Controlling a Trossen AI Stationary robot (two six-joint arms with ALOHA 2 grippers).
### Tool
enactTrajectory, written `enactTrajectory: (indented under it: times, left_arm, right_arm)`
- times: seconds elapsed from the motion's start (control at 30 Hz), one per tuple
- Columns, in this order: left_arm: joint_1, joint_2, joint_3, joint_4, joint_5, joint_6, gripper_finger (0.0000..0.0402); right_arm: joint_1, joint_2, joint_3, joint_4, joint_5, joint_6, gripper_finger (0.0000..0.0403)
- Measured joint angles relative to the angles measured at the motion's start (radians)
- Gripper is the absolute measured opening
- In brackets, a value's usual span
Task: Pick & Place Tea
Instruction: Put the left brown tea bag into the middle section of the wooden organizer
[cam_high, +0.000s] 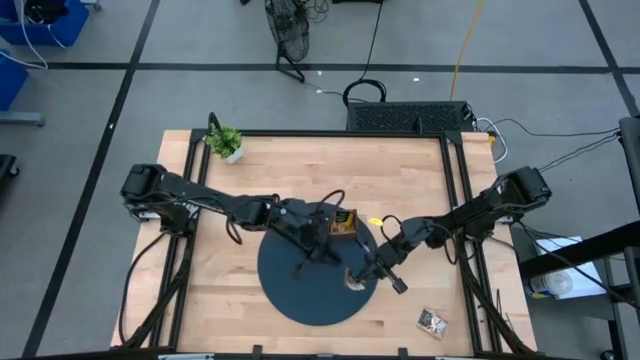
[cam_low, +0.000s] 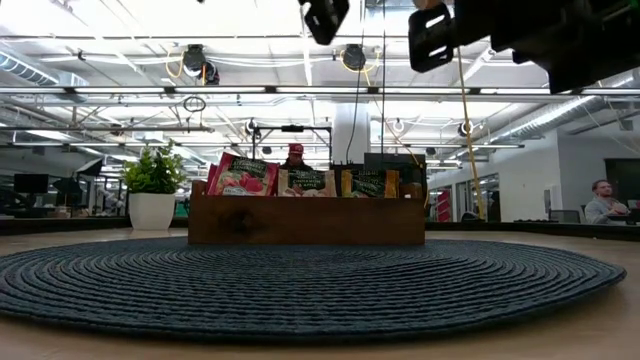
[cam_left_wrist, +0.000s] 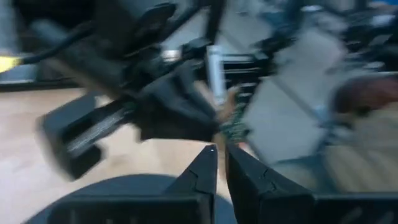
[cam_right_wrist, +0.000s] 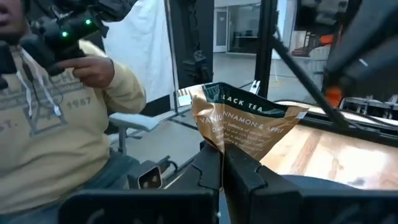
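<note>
The right gripper (cam_right_wrist: 222, 163) is clamped on the bottom edge of a beige tea sachet (cam_right_wrist: 249, 124) printed "BLACK TEA" and "CINNAMON", held above the round dark mat (cam_high: 318, 272). The left gripper (cam_left_wrist: 221, 163), fingers together, hovers just beside it. Beyond, the wooden tray (cam_low: 306, 220) holds upright sachets (cam_low: 243, 177).
</note>
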Motion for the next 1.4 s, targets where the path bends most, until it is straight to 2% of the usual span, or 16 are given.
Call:
enactTrajectory:
  times: [0.1, 0.33, 0.43, 0.67, 0.83, 0.97, 1.27, 1.4]
  left_arm:
    - [0.015, 0.025, 0.000, 0.045, 0.090, -0.030, 0.0059]
    - [0.019, 0.062, -0.001, 0.088, 0.048, -0.118, 0.0152]
    - [0.019, 0.101, 0.002, 0.160, 0.044, -0.137, 0.0184]
    - [0.018, 0.139, 0.000, 0.225, 0.089, -0.149, 0.0215]
    - [0.018, 0.145, 0.000, 0.229, 0.093, -0.149, 0.0212]
    - [0.020, 0.144, 0.000, 0.192, 0.146, -0.134, 0.0193]
    - [0.022, 0.144, 0.000, 0.193, 0.167, -0.136, 0.0097]
    - [0.022, 0.144, 0.000, 0.192, 0.166, -0.144, 0.0066]
  right_arm:
    - [0.007, -0.001, 0.000, -0.013, -0.028, -0.018, 0.0000]
    - [0.012, 0.000, 0.000, -0.013, -0.026, -0.043, 0.0000]
    - [0.008, 0.000, 0.000, -0.013, -0.021, -0.058, 0.0000]
    - [-0.010, -0.001, 0.000, -0.015, -0.016, -0.065, 0.0000]
    - [-0.010, 0.000, 0.001, -0.022, -0.017, -0.066, 0.0000]
    - [-0.010, 0.000, 0.001, -0.035, -0.035, -0.062, 0.0000]
    - [-0.010, 0.000, 0.001, -0.041, -0.046, -0.058, 0.0000]
    - [-0.010, 0.000, 0.001, -0.044, -0.046, -0.057, 0.0000]
